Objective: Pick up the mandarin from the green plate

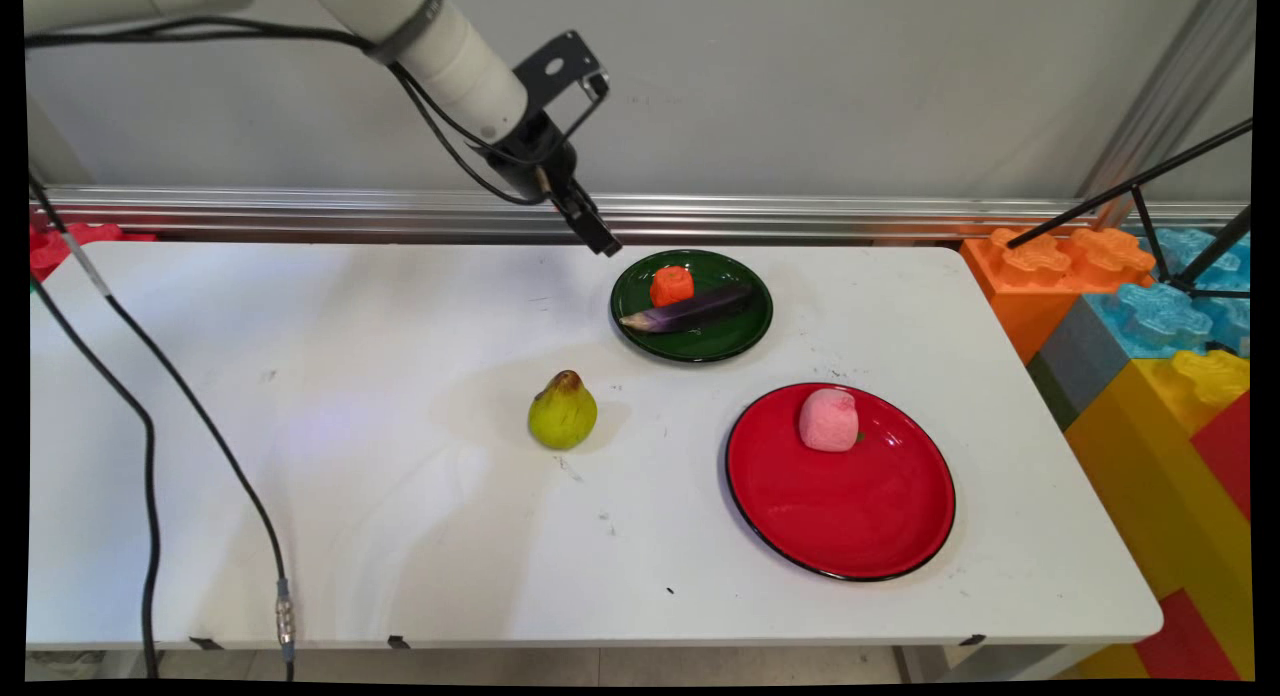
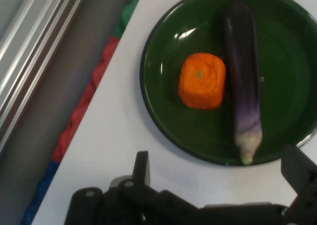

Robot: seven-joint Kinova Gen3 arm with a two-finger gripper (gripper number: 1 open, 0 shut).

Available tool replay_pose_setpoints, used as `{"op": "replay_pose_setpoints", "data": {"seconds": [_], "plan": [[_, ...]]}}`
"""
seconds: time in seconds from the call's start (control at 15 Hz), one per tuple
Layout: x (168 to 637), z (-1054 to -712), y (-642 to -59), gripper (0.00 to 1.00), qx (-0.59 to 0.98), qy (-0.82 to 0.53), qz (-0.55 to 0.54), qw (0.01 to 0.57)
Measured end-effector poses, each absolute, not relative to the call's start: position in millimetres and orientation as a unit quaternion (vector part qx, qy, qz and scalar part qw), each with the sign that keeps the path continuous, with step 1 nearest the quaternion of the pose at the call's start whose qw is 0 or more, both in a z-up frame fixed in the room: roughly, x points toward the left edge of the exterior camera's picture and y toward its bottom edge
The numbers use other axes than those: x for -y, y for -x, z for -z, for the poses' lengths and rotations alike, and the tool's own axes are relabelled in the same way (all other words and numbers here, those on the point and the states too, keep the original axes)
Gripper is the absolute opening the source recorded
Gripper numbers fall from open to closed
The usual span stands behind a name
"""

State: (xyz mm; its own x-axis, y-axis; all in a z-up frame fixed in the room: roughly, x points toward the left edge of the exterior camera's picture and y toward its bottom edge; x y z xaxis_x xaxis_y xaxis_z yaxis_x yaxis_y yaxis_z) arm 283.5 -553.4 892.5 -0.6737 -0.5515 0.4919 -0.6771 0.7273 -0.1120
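The gripper (image 1: 598,238) hangs above the far part of the counter (image 1: 300,456), just up and left of the green plate (image 1: 745,336), holding nothing; its fingers stand apart in the hand view. On that plate an orange fruit (image 1: 671,285) lies beside a purple eggplant (image 1: 690,310). A green pear (image 1: 563,411) stands alone on the counter, nearer the camera. The red plate (image 1: 850,516) to the right carries a pink fruit (image 1: 829,420).

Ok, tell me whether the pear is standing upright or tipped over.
Upright. The pear stands on its broad base on the white table, its narrow brown-tipped end pointing up, with nothing touching it.
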Motion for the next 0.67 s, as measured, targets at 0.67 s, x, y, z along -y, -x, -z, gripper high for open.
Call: {"op": "replay_pose_setpoints", "data": {"seconds": [0.67], "plan": [[588,-825,-262,1.00,0.903,-0.329,-0.138,0.240]]}}
